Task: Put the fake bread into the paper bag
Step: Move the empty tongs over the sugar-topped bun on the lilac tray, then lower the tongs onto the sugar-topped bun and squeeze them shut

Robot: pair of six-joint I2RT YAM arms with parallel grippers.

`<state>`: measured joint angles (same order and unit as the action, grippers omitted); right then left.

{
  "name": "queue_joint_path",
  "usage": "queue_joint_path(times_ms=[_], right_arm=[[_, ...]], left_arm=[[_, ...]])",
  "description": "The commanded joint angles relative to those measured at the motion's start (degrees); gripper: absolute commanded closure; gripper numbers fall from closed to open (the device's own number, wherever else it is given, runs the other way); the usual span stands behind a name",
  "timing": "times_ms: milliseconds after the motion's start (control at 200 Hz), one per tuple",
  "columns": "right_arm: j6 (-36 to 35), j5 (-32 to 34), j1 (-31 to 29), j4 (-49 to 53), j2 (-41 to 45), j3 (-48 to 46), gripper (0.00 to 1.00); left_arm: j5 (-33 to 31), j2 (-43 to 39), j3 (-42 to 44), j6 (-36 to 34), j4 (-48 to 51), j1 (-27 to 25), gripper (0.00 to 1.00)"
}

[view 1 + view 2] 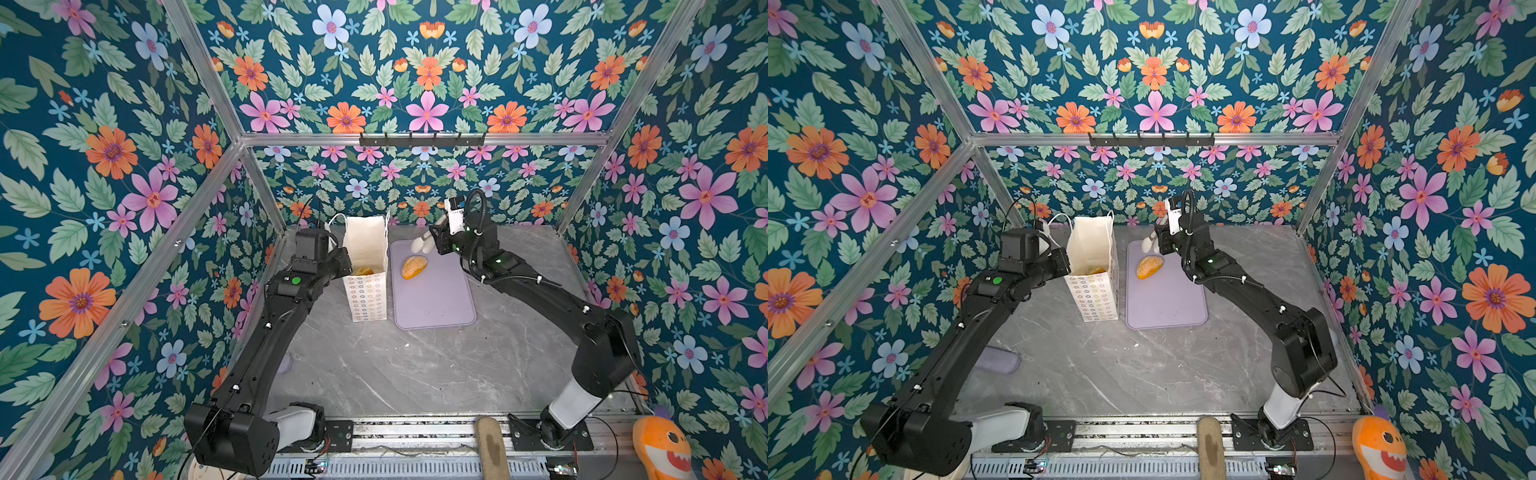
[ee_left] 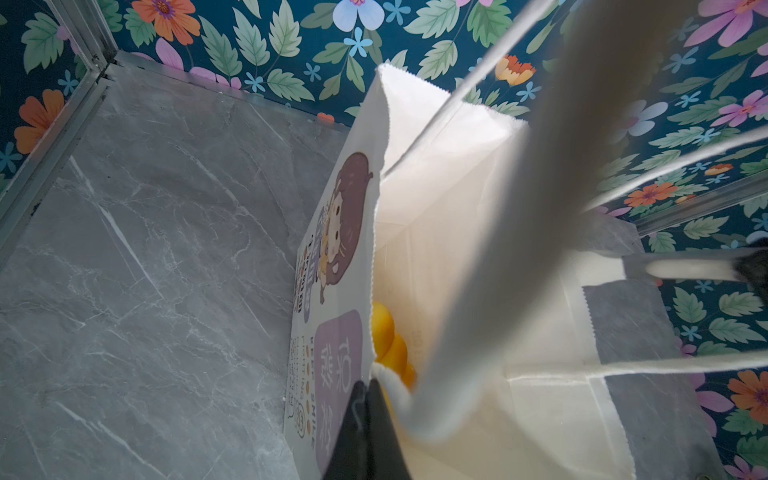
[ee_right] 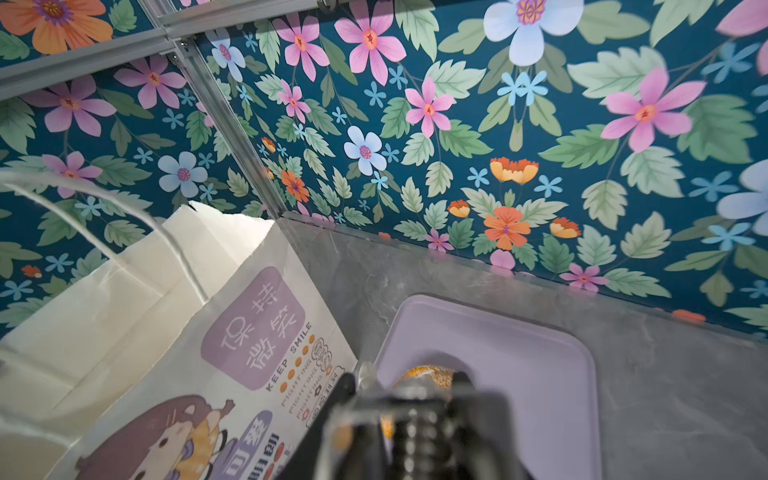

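The paper bag (image 1: 365, 299) (image 1: 1094, 299) stands upright and open left of a lilac tray (image 1: 436, 303). Glossy orange fake bread (image 1: 363, 271) (image 2: 386, 336) lies at its bottom. An oval seeded roll (image 1: 414, 267) (image 1: 1149, 266) rests on the far half of the tray. My left gripper (image 2: 368, 384) is shut on the bag's white cord handle (image 2: 390, 382) at the left rim. My right gripper (image 1: 422, 246) (image 3: 403, 380) holds a pair of tongs, their pale tips just beyond and above the roll (image 3: 428, 372) and close to the bag's right side (image 3: 249, 332).
The grey marble table (image 1: 415, 374) is walled by floral panels and aluminium posts. A black hook rail (image 1: 422, 139) runs along the back. An orange shark plush (image 1: 663, 449) and a wooden piece (image 1: 492, 449) sit at the front edge. A lilac object (image 1: 998, 359) lies under the left arm.
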<state>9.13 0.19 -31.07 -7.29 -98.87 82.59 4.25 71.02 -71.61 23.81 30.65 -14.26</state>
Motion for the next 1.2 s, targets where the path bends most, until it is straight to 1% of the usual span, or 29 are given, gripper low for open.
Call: queue_joint_path(times_ms=[0, 245, 505, 795, 1195], right_arm=[[2.4, -0.6, -0.6, -6.0, -3.3, 1.9, 0.63], [3.7, -0.6, -1.9, -6.4, -10.8, 6.8, 0.65], [4.2, -1.0, -3.1, -5.2, -16.4, 10.7, 0.66], [4.7, -0.5, -3.4, -4.5, -18.8, 10.5, 0.66], [3.9, 0.6, -3.4, -3.9, -18.1, 7.7, 0.66]], left_arm=[[0.2, 0.1, -0.2, -0.1, -0.2, 0.1, 1.00], [0.3, -0.1, -0.2, -0.1, -0.2, 0.1, 1.00], [0.2, -0.2, -0.2, -0.2, -0.1, 0.2, 1.00], [0.1, -0.2, -0.3, -0.3, 0.0, 0.0, 1.00], [0.4, 0.0, -0.4, -0.5, -0.2, 0.2, 1.00]])
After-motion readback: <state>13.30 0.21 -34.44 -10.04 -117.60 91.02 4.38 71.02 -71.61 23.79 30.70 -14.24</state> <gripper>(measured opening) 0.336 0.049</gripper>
